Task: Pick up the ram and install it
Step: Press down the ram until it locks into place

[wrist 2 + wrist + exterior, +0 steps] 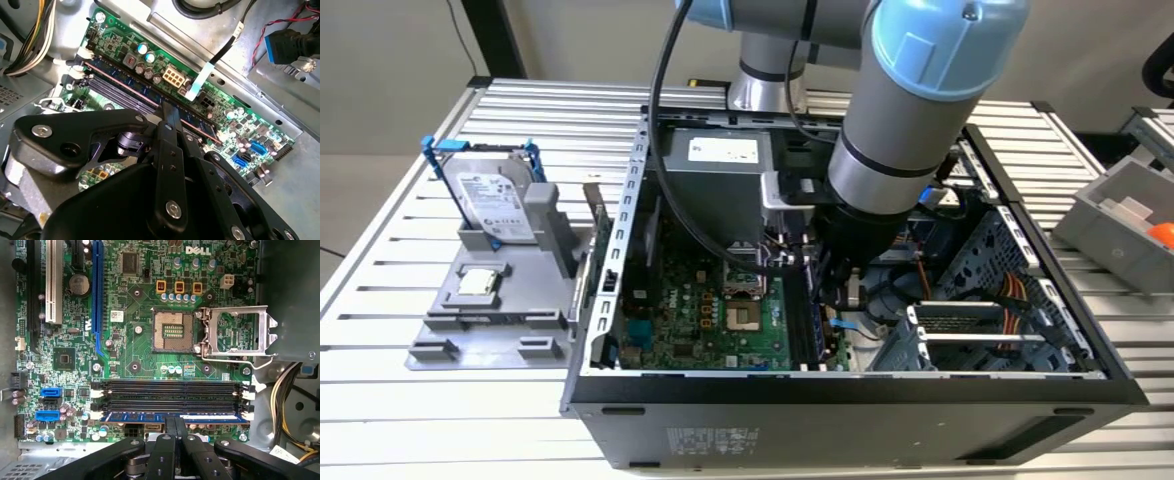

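Seating the ram (172, 417) in the slot nearest your tool (175, 421).
Your tool's fingers (176, 427) are pinched together, pressing its top edge inside the computer case (854, 390); next, I judge, needs a straight push until both end clips (248, 416) lock.

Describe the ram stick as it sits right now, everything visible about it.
The ram is a long, thin blue circuit board with dark chips in a row, seen edge-on. It lies along one outer slot of the row of memory slots on the green motherboard, level along its length, reaching nearly to the white latches at either end. The black gripper meets it at mid-length. In the second wrist view it runs beside the dark slots.
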Robot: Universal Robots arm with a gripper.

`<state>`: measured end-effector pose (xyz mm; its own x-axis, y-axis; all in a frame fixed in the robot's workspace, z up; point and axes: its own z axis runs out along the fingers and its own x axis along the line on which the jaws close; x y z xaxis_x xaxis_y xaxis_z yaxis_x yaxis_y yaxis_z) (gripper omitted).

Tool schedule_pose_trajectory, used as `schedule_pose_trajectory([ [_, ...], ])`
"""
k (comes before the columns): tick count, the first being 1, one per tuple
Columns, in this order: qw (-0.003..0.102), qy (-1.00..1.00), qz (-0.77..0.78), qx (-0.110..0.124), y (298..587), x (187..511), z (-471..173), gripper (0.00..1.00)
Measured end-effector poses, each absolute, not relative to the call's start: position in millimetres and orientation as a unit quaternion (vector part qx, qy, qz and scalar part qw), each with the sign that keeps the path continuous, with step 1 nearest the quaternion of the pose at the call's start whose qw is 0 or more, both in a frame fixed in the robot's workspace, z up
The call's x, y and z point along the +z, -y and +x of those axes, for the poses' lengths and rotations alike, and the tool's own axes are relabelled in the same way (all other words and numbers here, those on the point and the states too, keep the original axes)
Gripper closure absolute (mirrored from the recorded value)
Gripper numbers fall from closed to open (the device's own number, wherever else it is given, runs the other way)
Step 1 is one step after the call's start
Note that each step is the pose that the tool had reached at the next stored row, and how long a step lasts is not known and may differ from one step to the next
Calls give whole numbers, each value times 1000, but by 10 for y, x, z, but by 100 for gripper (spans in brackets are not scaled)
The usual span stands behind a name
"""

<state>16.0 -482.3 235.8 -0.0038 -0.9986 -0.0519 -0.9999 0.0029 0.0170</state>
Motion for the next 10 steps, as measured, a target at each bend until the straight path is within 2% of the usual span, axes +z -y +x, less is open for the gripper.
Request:
schedule_pose_trajectory([
  [10, 12, -708, -706, 24, 4824, 2315, 161, 100],
])
